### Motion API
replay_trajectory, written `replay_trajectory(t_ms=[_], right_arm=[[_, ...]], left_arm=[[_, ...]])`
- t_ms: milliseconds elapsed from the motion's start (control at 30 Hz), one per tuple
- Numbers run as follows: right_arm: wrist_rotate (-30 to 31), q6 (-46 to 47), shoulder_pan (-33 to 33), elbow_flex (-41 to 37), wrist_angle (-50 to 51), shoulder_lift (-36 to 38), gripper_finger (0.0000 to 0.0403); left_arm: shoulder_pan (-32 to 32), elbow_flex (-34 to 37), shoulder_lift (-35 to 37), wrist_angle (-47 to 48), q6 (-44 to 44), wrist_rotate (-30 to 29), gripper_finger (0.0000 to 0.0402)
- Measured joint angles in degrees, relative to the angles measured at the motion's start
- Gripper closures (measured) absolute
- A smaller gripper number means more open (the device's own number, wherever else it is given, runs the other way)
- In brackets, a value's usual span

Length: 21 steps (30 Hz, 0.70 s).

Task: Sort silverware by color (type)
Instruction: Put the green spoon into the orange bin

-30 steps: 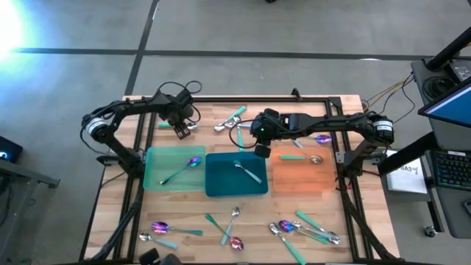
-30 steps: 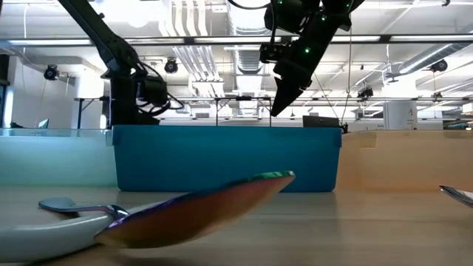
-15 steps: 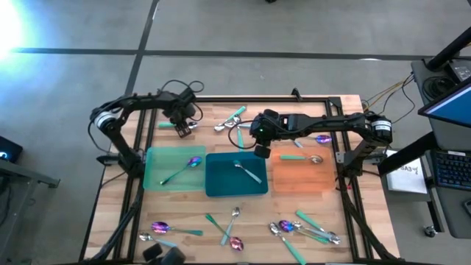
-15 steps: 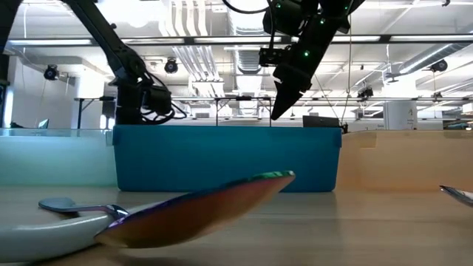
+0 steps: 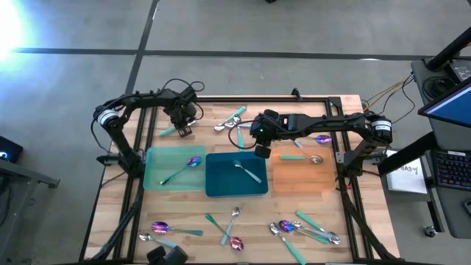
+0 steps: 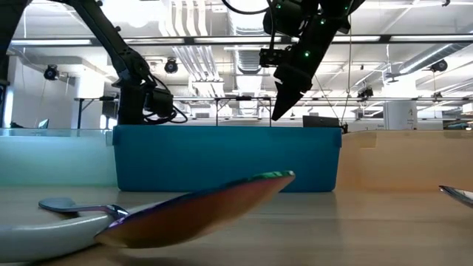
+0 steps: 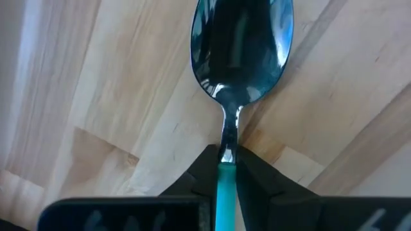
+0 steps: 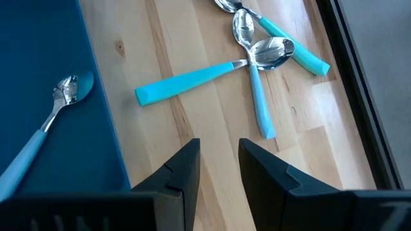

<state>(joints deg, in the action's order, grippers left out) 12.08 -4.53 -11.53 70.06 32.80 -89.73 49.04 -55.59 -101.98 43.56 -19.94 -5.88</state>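
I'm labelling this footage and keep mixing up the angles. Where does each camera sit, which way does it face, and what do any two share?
High: overhead, facing straight down; both arms, left gripper at the table's far side.
Low: table height, facing level past the blue tray; both arms above.
Left wrist: on the left arm, facing down; jaws shut on a teal-handled spoon.
Right wrist: facing down; right gripper apart, over wood.
Shared: right wrist and high both show the three crossed spoons.

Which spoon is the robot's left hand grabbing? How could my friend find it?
Start at the pale green tray, then look just past its far edge on the wooden table. There the left gripper pinches a teal-handled silver spoon, the only spoon held between fingers.
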Motion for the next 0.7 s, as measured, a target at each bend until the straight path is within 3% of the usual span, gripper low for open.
replay_trajectory(t_ms=[133,433,700], right_arm=[[0.0,0.0,0.0,0.0,0.0,0.0,0.0305],[0.01,3.42,-0.02,-0.41,-2.42,-0.02,0.0305],[-0.48,10.14,0.02,-8.21,-22.91,-0.02,0.0305]], left_arm=[[0.02,0.02,2.35,-0.36,2.03,0.56,0.0385],[-0.09,-0.61,12.83,-4.84,5.64,8.66,0.0385],[-3.29,-0.18,21.05,-17.16,14.05,25.22,0.0385]])
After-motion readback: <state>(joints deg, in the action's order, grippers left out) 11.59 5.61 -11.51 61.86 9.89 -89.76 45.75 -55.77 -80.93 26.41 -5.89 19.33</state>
